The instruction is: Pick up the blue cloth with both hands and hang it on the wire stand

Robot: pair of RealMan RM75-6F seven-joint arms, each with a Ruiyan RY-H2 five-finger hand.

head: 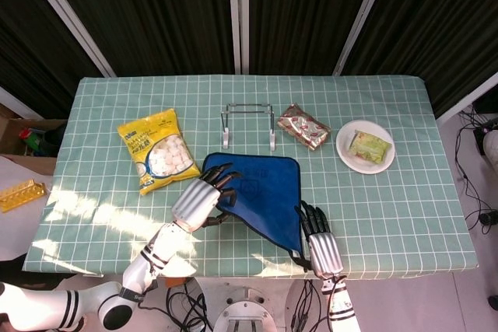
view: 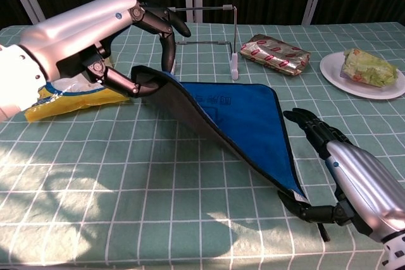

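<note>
The blue cloth (head: 268, 188) lies in the middle of the table, its left corner raised off the surface. My left hand (head: 197, 201) pinches that raised corner; in the chest view the left hand (view: 95, 30) holds the cloth (view: 247, 118) well above the table. My right hand (head: 320, 245) sits at the cloth's near right corner. In the chest view the right hand (view: 357, 178) has its thumb at the corner's tip and its fingers spread above the hem, not closed. The wire stand (head: 249, 106) stands upright just behind the cloth, seen again as the wire stand (view: 199, 8).
A yellow snack bag (head: 158, 153) lies left of the cloth, under my left arm in the chest view (view: 69, 96). A foil packet (head: 303, 126) lies right of the stand. Further right, a white plate (head: 343, 147) carries a green packet.
</note>
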